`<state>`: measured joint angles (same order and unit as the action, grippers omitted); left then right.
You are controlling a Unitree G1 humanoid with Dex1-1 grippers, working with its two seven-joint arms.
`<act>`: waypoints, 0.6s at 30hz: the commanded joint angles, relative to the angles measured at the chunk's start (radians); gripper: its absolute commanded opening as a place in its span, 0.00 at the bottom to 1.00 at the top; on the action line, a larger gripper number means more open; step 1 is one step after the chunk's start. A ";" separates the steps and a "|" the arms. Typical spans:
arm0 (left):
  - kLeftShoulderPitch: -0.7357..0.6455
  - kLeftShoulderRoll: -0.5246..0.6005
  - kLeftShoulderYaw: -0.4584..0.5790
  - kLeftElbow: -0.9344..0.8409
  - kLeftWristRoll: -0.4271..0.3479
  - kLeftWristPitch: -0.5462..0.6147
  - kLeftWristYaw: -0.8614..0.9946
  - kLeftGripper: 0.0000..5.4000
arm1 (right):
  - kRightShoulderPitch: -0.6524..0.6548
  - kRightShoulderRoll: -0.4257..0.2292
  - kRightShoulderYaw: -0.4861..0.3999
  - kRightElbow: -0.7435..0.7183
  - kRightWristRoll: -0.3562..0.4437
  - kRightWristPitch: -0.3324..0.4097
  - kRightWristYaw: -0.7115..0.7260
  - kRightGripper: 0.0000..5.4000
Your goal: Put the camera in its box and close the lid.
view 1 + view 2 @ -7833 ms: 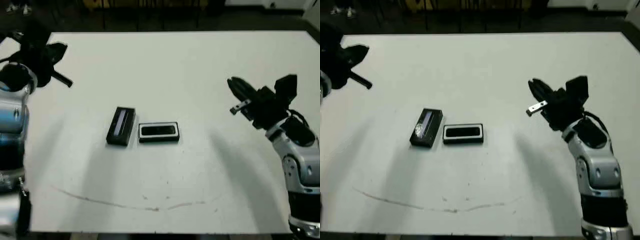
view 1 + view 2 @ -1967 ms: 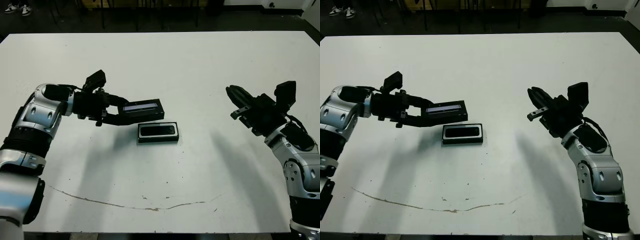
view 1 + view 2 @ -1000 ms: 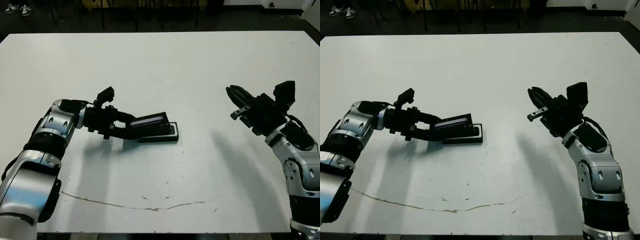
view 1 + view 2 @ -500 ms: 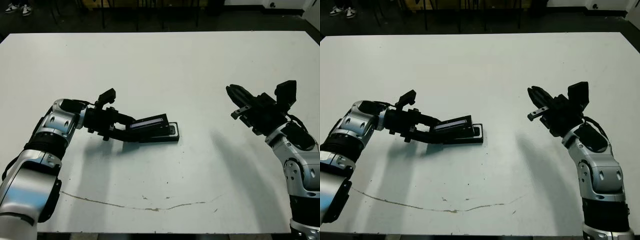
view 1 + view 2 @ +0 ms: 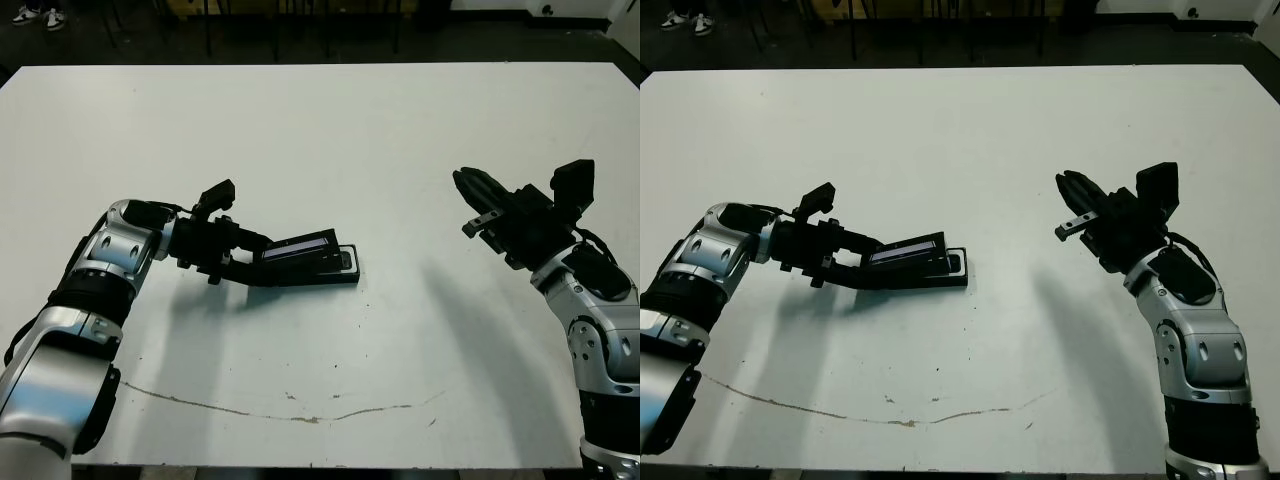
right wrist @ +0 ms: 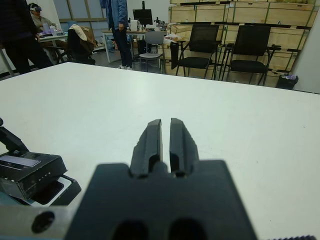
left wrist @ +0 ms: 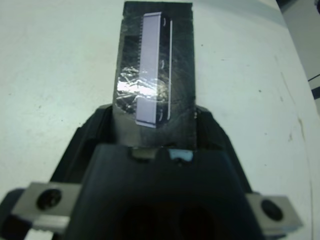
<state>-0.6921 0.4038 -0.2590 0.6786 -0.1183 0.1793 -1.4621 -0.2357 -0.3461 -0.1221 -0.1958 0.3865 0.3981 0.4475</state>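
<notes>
The box (image 5: 338,272), a shallow black tray with white lining, lies at the table's middle. Over it slants the lid (image 5: 298,247), black with a silvery strip, its far end low on the box and its near end raised. My left gripper (image 5: 264,256) is shut on the lid's near end, one finger on each long side; the left wrist view shows the lid (image 7: 155,75) between the fingers (image 7: 87,137). Only a dark end of the camera (image 5: 344,262) shows in the box's uncovered right end. My right gripper (image 5: 470,190) hovers shut and empty far to the right.
A thin brown curved mark (image 5: 280,405) crosses the table near its front edge. Beyond the far edge, the right wrist view shows people (image 6: 117,20) standing and black chairs (image 6: 250,50). Bare white table lies between the box and my right gripper.
My left gripper has carried the lid from beside the box to over it and lowered it; in the last second it has hardly moved. The right arm stays still.
</notes>
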 commanded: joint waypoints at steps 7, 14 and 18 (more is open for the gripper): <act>0.072 -0.023 -0.056 -0.026 0.006 0.032 -0.026 0.50 | 0.013 -0.002 -0.002 -0.009 0.005 0.037 -0.011 0.00; 0.054 -0.057 -0.057 0.021 0.019 -0.009 0.009 0.50 | 0.012 -0.004 0.002 -0.007 -0.007 0.022 -0.010 0.00; 0.023 -0.092 -0.059 0.092 0.024 -0.019 0.015 0.50 | 0.011 -0.012 0.006 -0.005 -0.021 0.010 -0.006 0.00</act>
<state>-0.7009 0.3679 -0.2696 0.7306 -0.1195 0.1477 -1.4256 -0.2350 -0.3468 -0.1202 -0.2109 0.3779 0.4117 0.4401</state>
